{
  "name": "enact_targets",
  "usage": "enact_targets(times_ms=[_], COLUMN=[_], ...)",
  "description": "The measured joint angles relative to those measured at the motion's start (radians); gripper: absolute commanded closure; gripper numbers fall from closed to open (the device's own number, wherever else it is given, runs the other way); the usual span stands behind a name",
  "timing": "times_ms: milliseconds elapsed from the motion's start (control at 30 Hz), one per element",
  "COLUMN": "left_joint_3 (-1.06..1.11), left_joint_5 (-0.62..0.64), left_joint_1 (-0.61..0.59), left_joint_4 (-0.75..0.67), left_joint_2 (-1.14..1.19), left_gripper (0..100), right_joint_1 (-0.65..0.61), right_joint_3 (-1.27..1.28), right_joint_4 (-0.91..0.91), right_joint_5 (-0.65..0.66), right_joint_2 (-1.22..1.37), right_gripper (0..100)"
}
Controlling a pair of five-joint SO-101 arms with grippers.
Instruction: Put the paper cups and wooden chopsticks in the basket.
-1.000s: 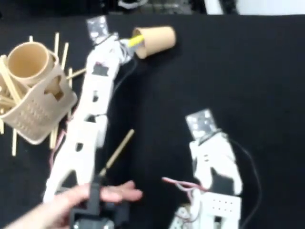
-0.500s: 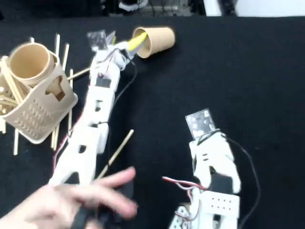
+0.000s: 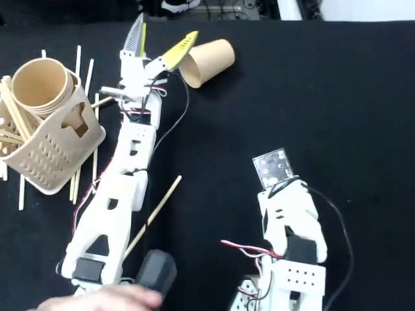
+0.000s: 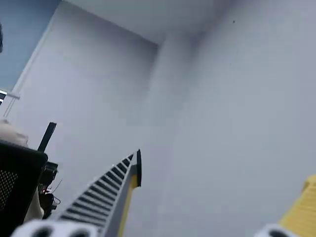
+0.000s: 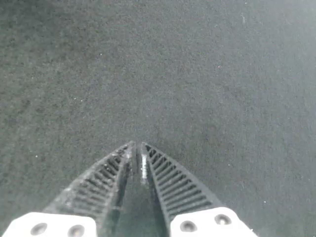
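Black cloth is covering the table (image 3: 350,97) in the high view, where the basket (image 3: 55,152) is sitting at 9 o'clock, already holding a stack of cups. At 12 o'clock the left claw (image 3: 167,29) is spreading wide and gripping nothing, its yellow finger appearing just beside the rim of the fallen cup (image 3: 209,61); it is pointing up, well above the table. A loose chopstick (image 3: 155,210) is lying beside the arm at 7 o'clock, not yet collected. From the left wrist, the left claw (image 4: 222,168) is gaping with nothing between its fingers and pointing at a pale wall (image 4: 222,98), so the wrist is tilting upward. From the right wrist, the right claw (image 5: 136,145) is pressing shut on nothing over bare cloth, probably parked because nothing is lying nearby.
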Motion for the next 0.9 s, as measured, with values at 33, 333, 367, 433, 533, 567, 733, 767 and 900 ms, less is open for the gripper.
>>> enact_targets(times_ms=[33,333,367,433,533,567,733,767,900], left_joint_3=[0.000,0.068,0.069,0.071,0.071,0.071,0.069,0.069,0.026], left_joint_5=[0.000,-0.009,-0.023,-0.035,-0.041,-0.041,-0.063,-0.084,-0.150], left_joint_1=[0.000,0.000,0.000,0.000,0.000,0.000,-0.011,-0.020,-0.055], left_joint_4=[-0.002,0.354,0.423,0.534,0.589,0.595,0.601,0.601,0.601], left_joint_2=[0.000,0.000,0.000,0.000,0.000,0.000,0.000,0.000,0.000], left_gripper=[53,53,53,53,53,53,53,53,53], right_joint_1=[0.000,0.000,0.000,0.000,0.000,0.000,0.000,0.000,0.000], right_joint_3=[0.000,0.000,0.000,0.000,0.000,0.000,0.000,0.000,0.000], right_joint_4=[0.000,0.000,0.000,0.000,0.000,0.000,0.000,0.000,0.000], right_joint_5=[0.000,0.000,0.000,0.000,0.000,0.000,0.000,0.000,0.000], right_joint_2=[0.000,0.000,0.000,0.000,0.000,0.000,0.000,0.000,0.000], right_gripper=[97.7,97.7,97.7,97.7,97.7,97.7,97.7,97.7,97.7])
